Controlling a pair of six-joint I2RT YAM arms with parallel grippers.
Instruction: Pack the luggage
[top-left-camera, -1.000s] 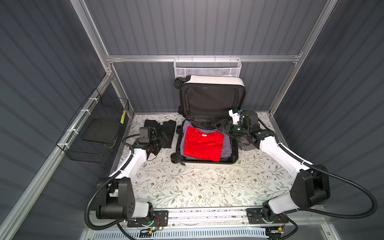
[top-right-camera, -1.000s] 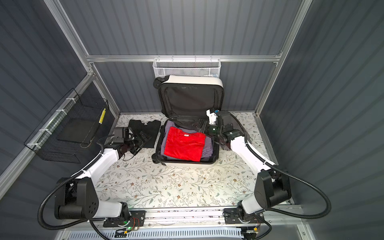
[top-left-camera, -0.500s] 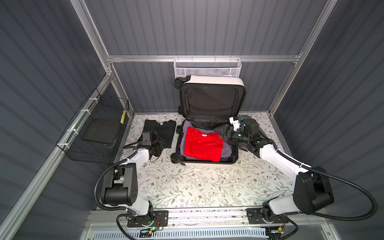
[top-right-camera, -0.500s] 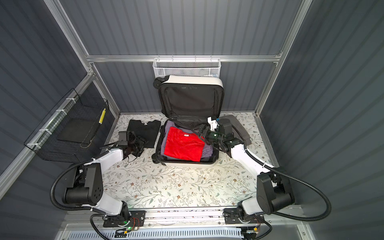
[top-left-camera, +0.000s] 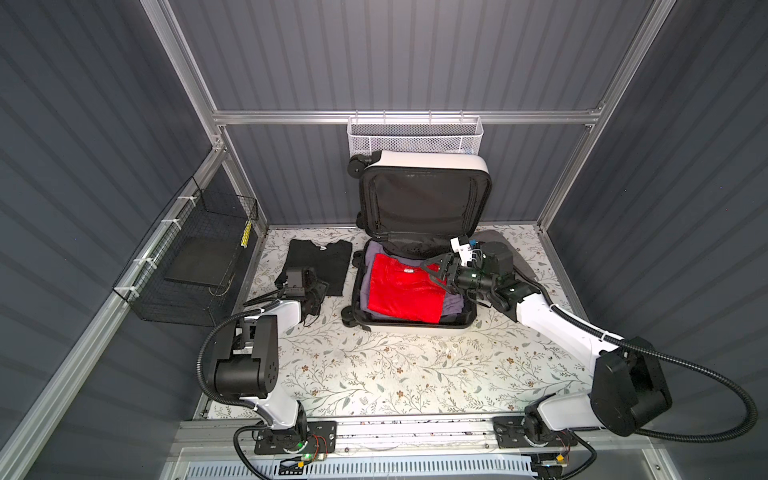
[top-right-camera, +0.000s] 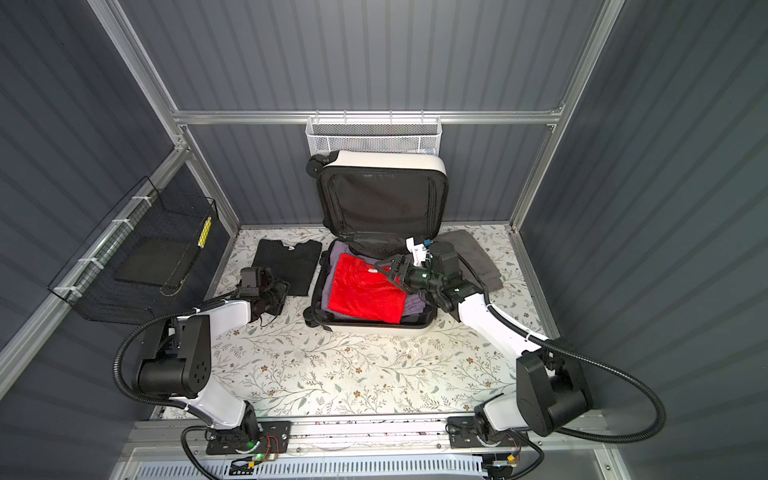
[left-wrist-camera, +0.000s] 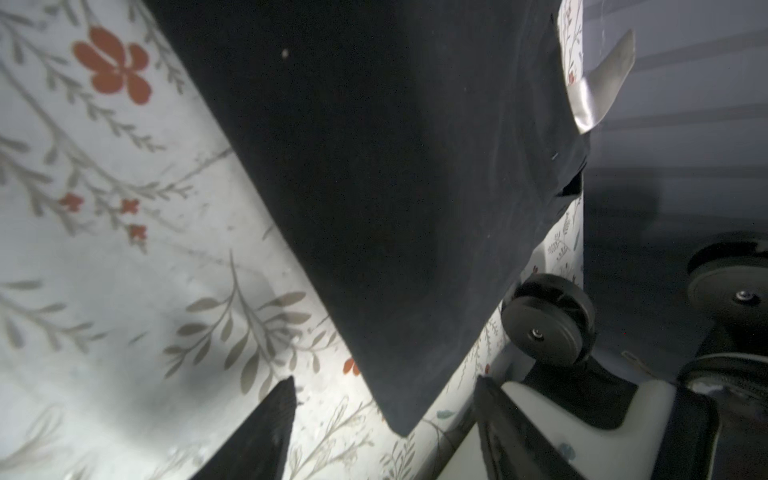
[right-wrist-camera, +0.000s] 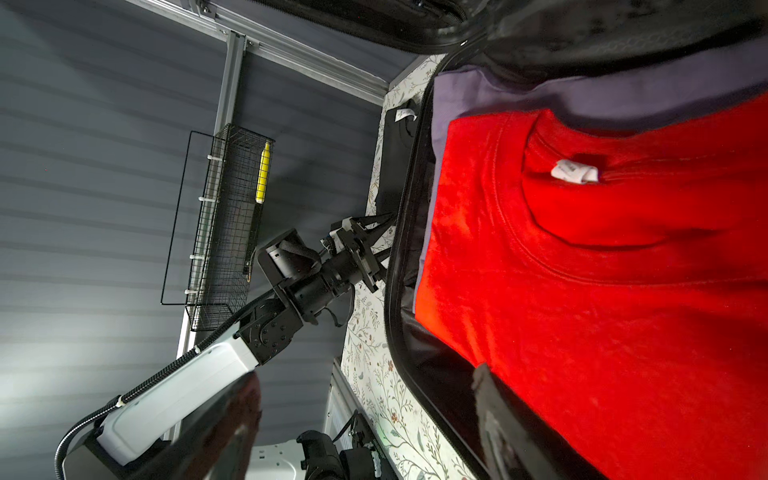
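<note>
**Left fingers** (left-wrist-camera: 270, 424): spread apart and gripping nothing, low over the floral surface (left-wrist-camera: 124, 291) just left of the luggage (left-wrist-camera: 582, 415). The near corner of a folded black shirt (left-wrist-camera: 395, 187) lies in the gap between them, with bare surface showing on either side of that corner. Whether the tips touch the surface cannot be told. One black wheel (left-wrist-camera: 548, 320) of the luggage stands just past the shirt's edge.

**Right fingers** (top-left-camera: 436, 261): likewise spread and empty, reaching in from the right-hand rim of the luggage over its lower half. In the right wrist view one of them lies over the red shirt (right-wrist-camera: 582, 311); contact cannot be told.

**Luggage** (top-left-camera: 415, 330): a small white hard-shell case, lying open toward the back of the surface in both top views. Its lower shell lies flat and its black-lined lid (top-left-camera: 424, 208) stands upright behind it. Inside the lower shell the red shirt lies folded on a purple-grey garment (top-left-camera: 453, 309), collar label toward the lid.

**Surroundings:**
- Left of the luggage, the black shirt lies flat.
- Right of the luggage, a grey garment (top-left-camera: 492, 237) is partly hidden by the right arm.
- Above the lid hangs a white mesh basket (top-left-camera: 415, 135).
- Far left of the luggage a black wire basket (top-left-camera: 195, 266) hangs on the side rail, with a yellow item (top-left-camera: 247, 235) at its edge.
</note>
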